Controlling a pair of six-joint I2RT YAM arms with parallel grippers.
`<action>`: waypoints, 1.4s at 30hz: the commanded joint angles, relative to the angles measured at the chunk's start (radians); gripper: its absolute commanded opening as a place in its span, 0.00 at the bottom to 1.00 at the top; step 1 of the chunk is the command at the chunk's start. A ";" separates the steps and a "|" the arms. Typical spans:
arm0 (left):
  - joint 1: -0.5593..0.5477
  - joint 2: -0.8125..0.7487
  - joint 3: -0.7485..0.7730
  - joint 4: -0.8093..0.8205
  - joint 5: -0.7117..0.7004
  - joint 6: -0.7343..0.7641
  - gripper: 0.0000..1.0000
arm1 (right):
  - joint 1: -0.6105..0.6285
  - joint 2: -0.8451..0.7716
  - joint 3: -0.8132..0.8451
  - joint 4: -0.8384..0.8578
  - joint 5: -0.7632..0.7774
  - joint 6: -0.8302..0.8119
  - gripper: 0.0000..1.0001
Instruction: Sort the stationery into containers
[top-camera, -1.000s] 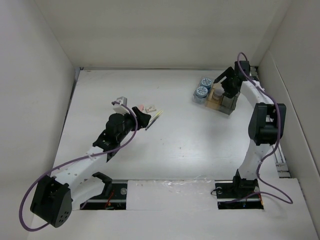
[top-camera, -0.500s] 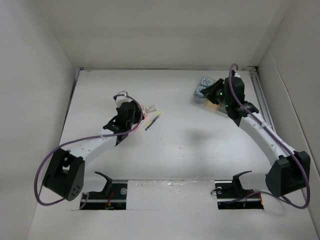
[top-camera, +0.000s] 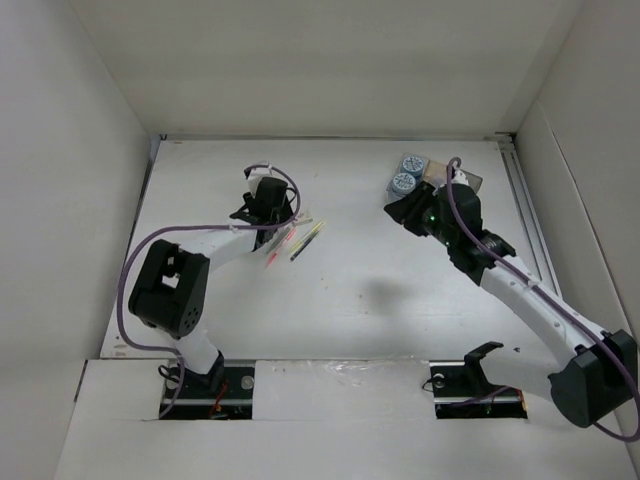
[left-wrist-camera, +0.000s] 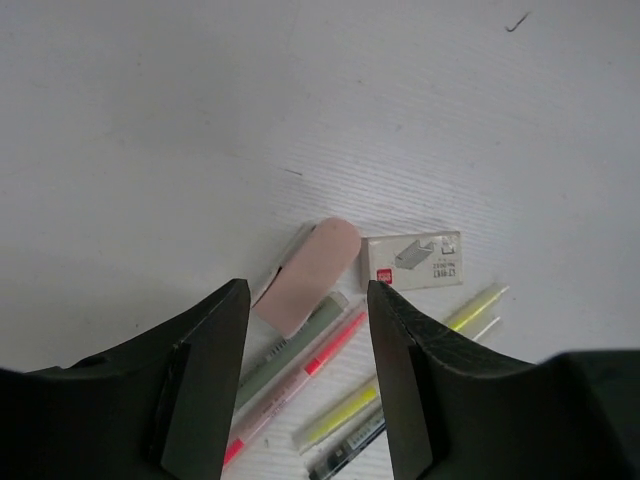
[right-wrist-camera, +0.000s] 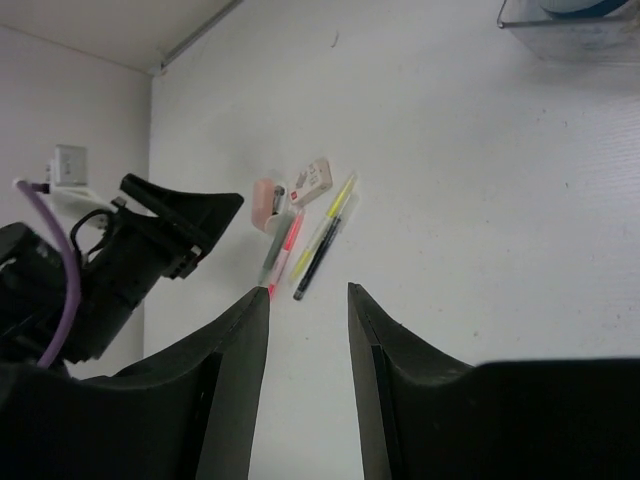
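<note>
Your left claw (left-wrist-camera: 305, 288) hangs over the stationery pile on the left half of the table (top-camera: 350, 320), a little toward the far edge. Its jaws stand partly apart and grip nothing. In the wrist view the pink block (left-wrist-camera: 308, 270) lies below the gap between them, with a sliver of table showing on either side; you cannot tell how far above it the fingertips are. Just right of the block lies a white box (left-wrist-camera: 412, 260) with a red label. Toward the near edge the pens (left-wrist-camera: 300, 375) fan out close together — grey-green, pink, yellow and dark. Your right claw (right-wrist-camera: 308, 290) is narrowly parted and empty, pointing across the table toward the pile. It sits just on the near side of the containers (top-camera: 435, 170) by the far right corner, where two blue cylinders (top-camera: 410, 163) stand in the cluster's left boxes.
</note>
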 joint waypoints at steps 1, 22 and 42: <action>0.010 0.049 0.069 -0.036 -0.012 0.034 0.47 | 0.004 -0.024 -0.008 0.053 0.011 -0.018 0.43; 0.010 0.140 0.134 -0.092 -0.081 0.022 0.06 | 0.044 -0.041 -0.027 0.063 -0.008 -0.028 0.47; -0.264 -0.041 0.302 -0.006 0.164 -0.027 0.04 | 0.017 -0.233 -0.106 0.010 0.370 0.051 0.41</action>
